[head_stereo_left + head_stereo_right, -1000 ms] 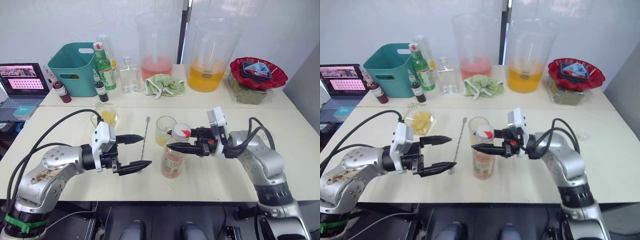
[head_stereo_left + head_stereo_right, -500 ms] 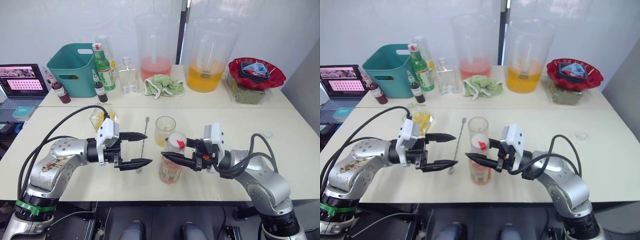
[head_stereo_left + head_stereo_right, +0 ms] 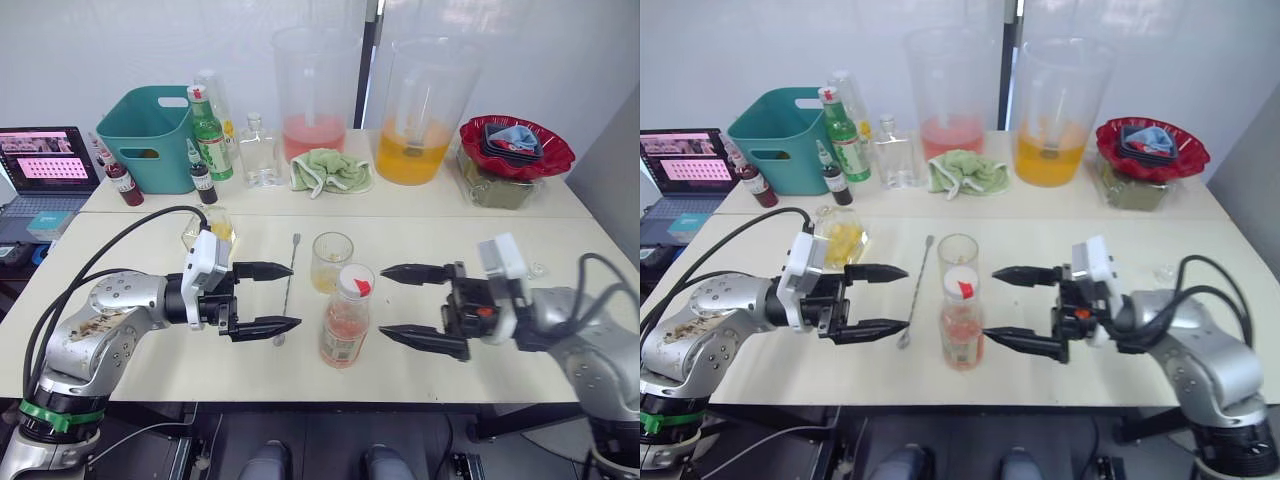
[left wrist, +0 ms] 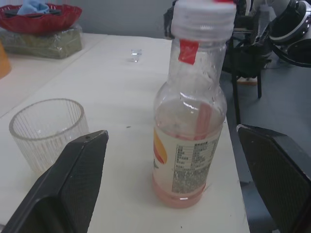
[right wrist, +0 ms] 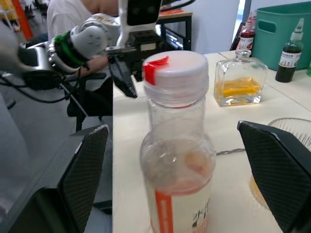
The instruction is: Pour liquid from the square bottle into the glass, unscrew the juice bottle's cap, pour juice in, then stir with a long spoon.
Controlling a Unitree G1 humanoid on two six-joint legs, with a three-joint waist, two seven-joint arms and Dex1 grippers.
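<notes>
Two robot arms reach low over the pale table [image 3: 130, 375] from opposite sides, forearms near level, each black two-fingered tool pointing inward at one clear plastic juice bottle with a white cap and red tab [image 3: 345, 318]. The left tool [image 3: 272, 298] has its fingers spread wide and grips nothing; the right tool [image 3: 413, 305] is likewise spread wide and empty. The bottle stands upright between them, apart from both, with pink liquid low inside; its label carries fine print too small to read. Just beyond the bottle from the tools' line stands one ribbed clear glass [image 3: 331, 261] holding a little yellow liquid. One long metal spoon [image 3: 288, 288] lies flat on the table just past the left tool's fingertips. One square clear bottle with amber liquid [image 3: 210, 231] sits behind the left tool, near its wrist.
</notes>
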